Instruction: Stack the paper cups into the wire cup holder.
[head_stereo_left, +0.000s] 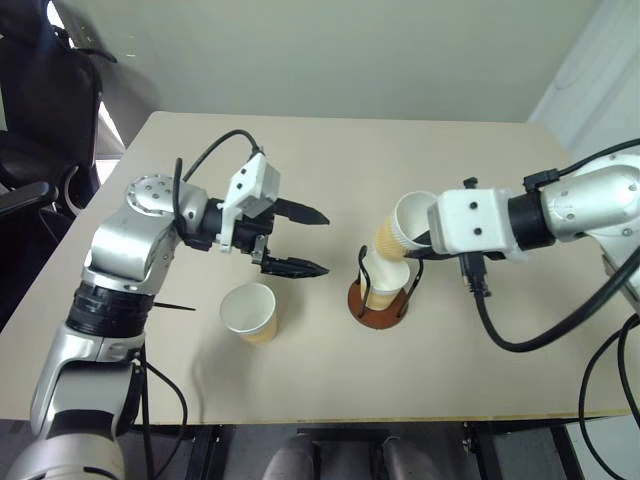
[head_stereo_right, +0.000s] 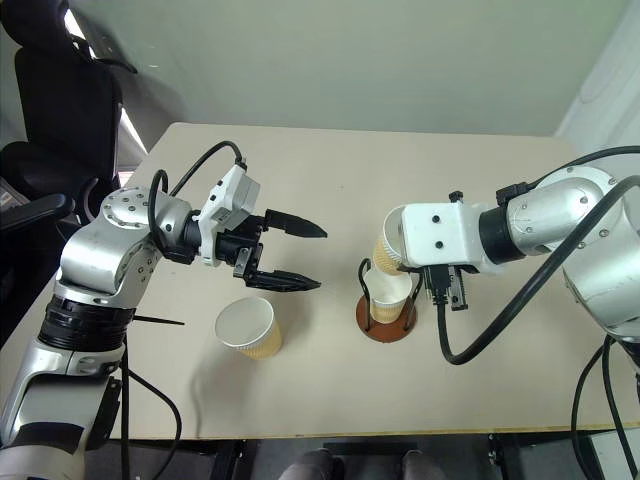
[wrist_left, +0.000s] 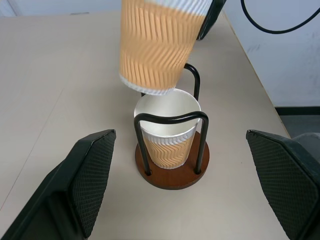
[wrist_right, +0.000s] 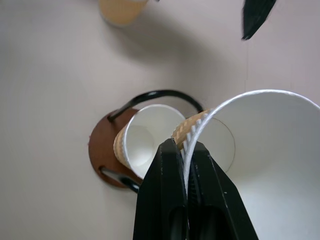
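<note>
Tan ribbed paper forms the held cup, which hangs tilted just above the cup in the holder, at the frame's centre right, its rim pinched between the closed fingers of the right gripper. That lower cup stands upright inside the wire cup holder on the beige surface. Left of the holder a third cup stands alone, and just above it the left gripper hovers with jaws spread wide, holding nothing.
</note>
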